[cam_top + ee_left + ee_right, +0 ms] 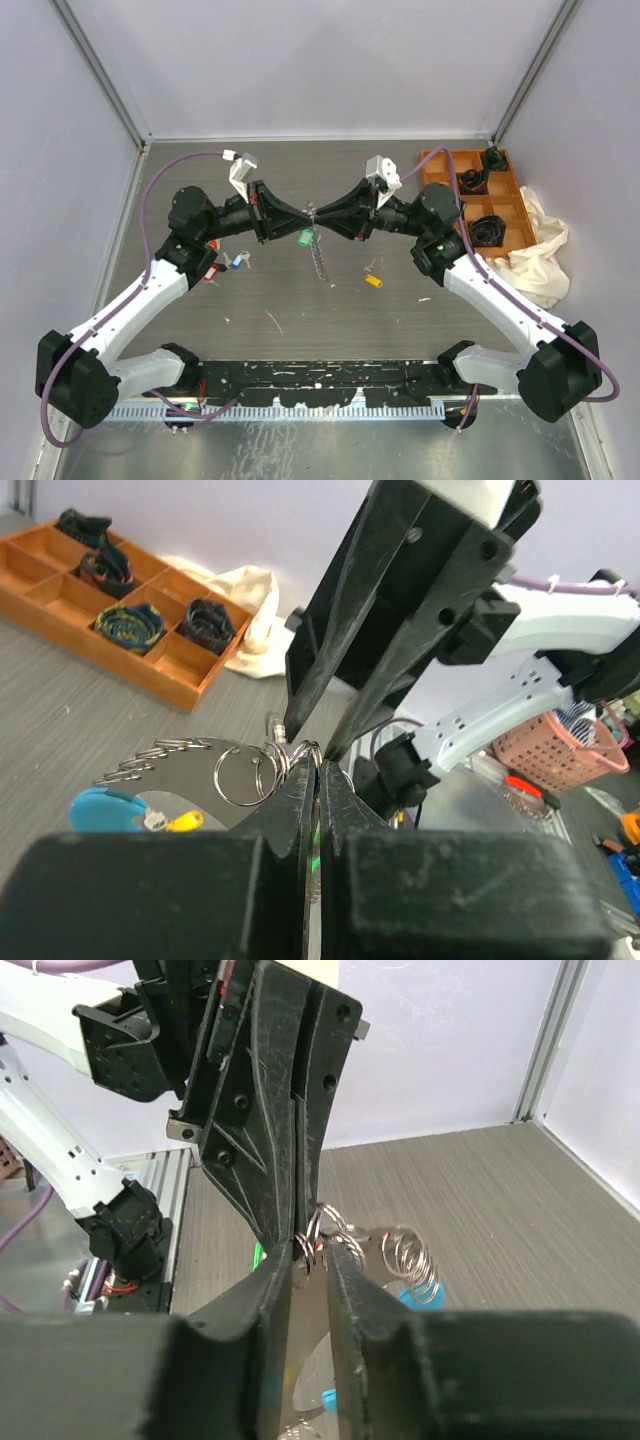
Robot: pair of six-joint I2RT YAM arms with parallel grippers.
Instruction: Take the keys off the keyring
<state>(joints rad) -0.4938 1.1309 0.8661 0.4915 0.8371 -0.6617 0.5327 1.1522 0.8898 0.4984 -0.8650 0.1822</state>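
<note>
Table (300,330), left side: a red key (212,272) and a blue key (238,262) lie loose on the surface beside the left arm, well apart from the chain.

Centre: the left gripper (306,216) and right gripper (322,218) meet tip to tip above the table. The keyring (320,256) is held between them, its chain trailing from the pinch toward the near edge. A green key (303,238) hangs just beneath the meeting point. In the left wrist view the left fingers (290,810) are pressed together on the small wire rings (243,771). The right jaws stand slightly open at the same rings. The light-blue piece (104,808) sits at the chain's far end.

Right of centre: a yellow tag (373,281) lies on the table.

Far right: a wooden tray (436,160), divided into compartments. Four of them each hold one coiled band: a dark one (84,524), a dark one with red and blue (105,570), a blue-yellow one (130,626) and a dark blue one (209,626). A cream cloth (541,255) lies bunched against the tray's right side.
</note>
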